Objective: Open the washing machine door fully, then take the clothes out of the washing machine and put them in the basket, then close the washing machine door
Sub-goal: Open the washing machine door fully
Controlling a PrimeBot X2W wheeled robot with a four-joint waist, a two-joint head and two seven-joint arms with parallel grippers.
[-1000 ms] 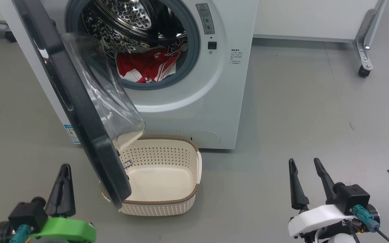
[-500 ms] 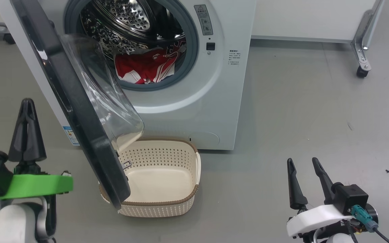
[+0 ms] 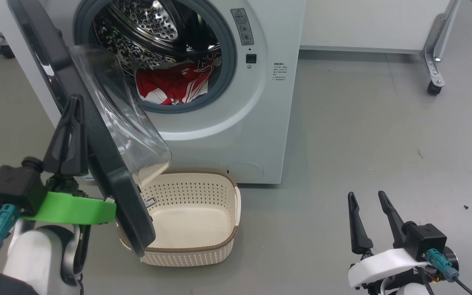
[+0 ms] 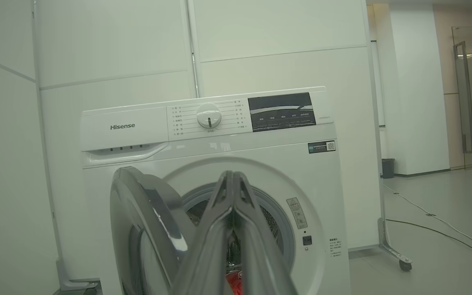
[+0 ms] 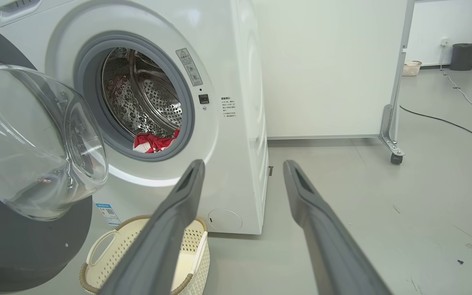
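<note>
The washing machine (image 3: 228,135) stands with its door (image 3: 113,176) swung partly open, black rim toward me and the glass bowl facing the drum. Red clothes (image 3: 172,84) lie at the mouth of the drum. The cream basket (image 3: 219,246) sits on the floor below the door, its left part hidden behind the rim. My left gripper (image 3: 74,102) is shut and empty, raised close against the outer side of the door rim; whether it touches, I cannot tell. In the left wrist view the shut fingertips (image 4: 232,176) point at the drum mouth beside the door (image 4: 146,221). My right gripper (image 3: 366,196) hangs open low at the right.
A white partition on a castor frame (image 3: 432,84) stands right of the machine. Grey floor stretches wide to the right. A cable (image 5: 445,121) runs across it farther back, near a dark bin (image 5: 463,55).
My left gripper has risen from the lower left and swung right, up to the outer side of the door rim. The head camera has shifted slightly. The right arm has stayed put.
</note>
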